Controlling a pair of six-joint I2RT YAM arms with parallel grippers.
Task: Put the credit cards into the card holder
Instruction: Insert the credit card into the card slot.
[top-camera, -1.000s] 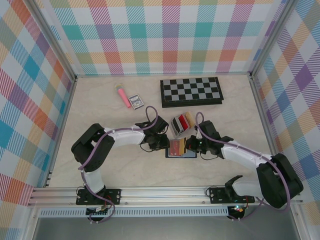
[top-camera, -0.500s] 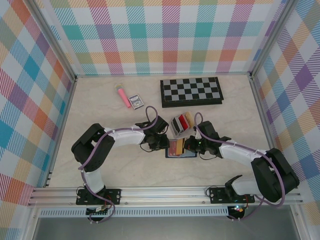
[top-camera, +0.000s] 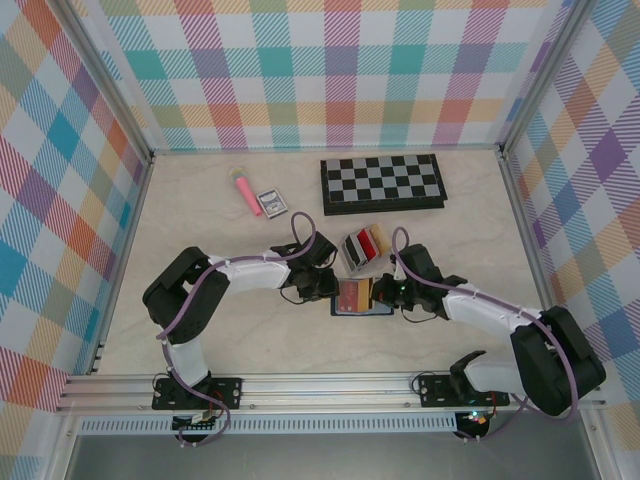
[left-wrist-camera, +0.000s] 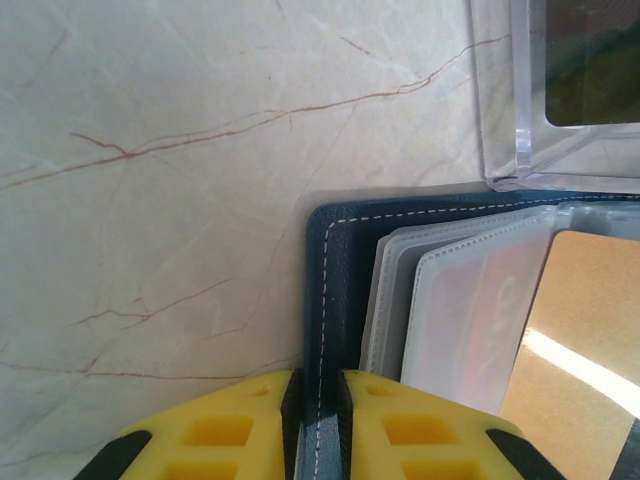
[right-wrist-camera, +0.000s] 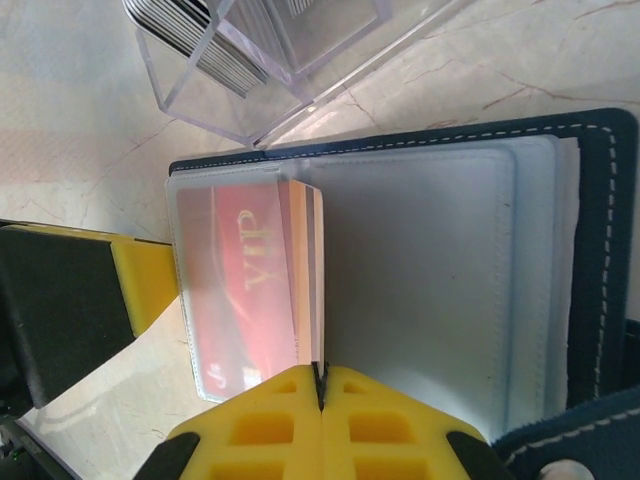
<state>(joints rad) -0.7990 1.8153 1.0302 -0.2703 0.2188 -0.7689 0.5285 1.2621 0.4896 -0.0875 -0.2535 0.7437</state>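
Note:
The navy card holder (top-camera: 362, 306) lies open on the table between both arms. My left gripper (top-camera: 331, 289) is part open at its left cover edge (left-wrist-camera: 320, 300), the yellow fingers (left-wrist-camera: 225, 430) straddling the stitched rim. A red card (right-wrist-camera: 240, 290) sits inside a clear sleeve. My right gripper (right-wrist-camera: 320, 375) is shut on a thin yellow-orange card (right-wrist-camera: 312, 270), seen edge-on and standing over the sleeves. That card shows as a gold face (left-wrist-camera: 580, 340) in the left wrist view and as an orange patch (top-camera: 352, 294) from above. More credit cards (top-camera: 362, 246) stand in a clear stand just behind.
A clear acrylic card stand (right-wrist-camera: 250, 70) stands right behind the wallet, close to both grippers. The chessboard (top-camera: 383, 183) lies at the back. A pink tube (top-camera: 244, 193) and a small printed box (top-camera: 271, 203) lie back left. Plaid walls enclose the table.
The right gripper with the orange card has shifted slightly over the wallet. The left gripper has stayed part open at the cover edge.

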